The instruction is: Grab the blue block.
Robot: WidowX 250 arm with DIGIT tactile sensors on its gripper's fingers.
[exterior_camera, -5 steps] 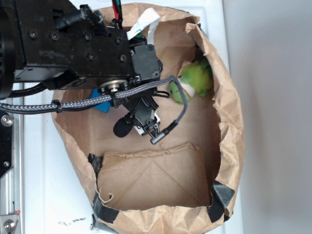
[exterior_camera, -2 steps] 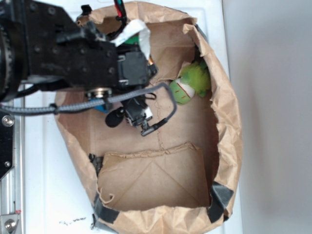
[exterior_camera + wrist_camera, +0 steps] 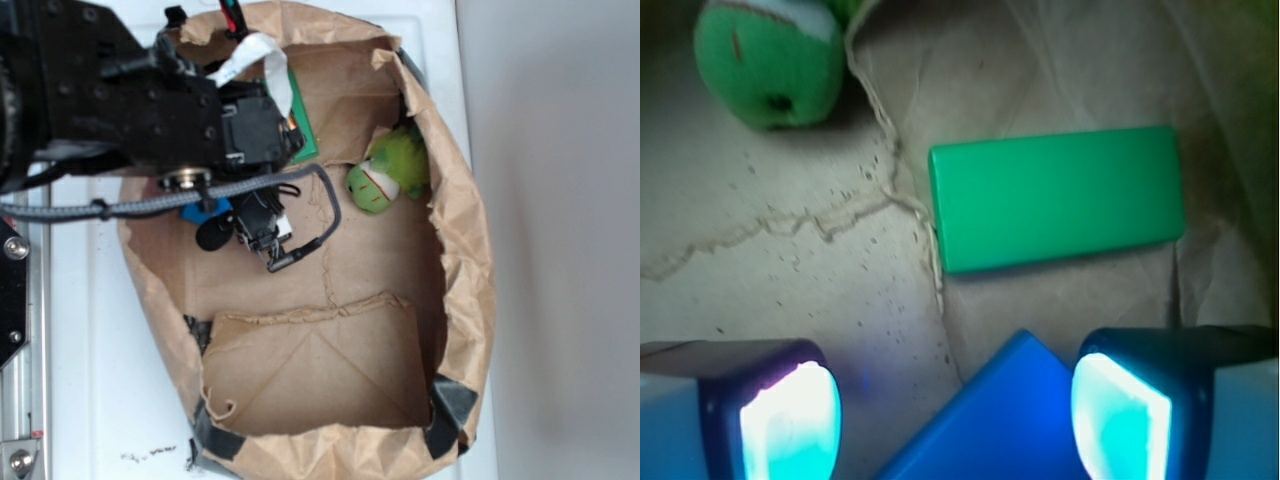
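You will find no readable text, label, brand, number or sign in either view. The blue block (image 3: 1005, 420), the green block (image 3: 1055, 196) and the brown paper bag (image 3: 465, 240) all show plain faces. Small dark specks on the white desk (image 3: 100, 400), near its lower edge, are too small for you to tell whether they are writing.
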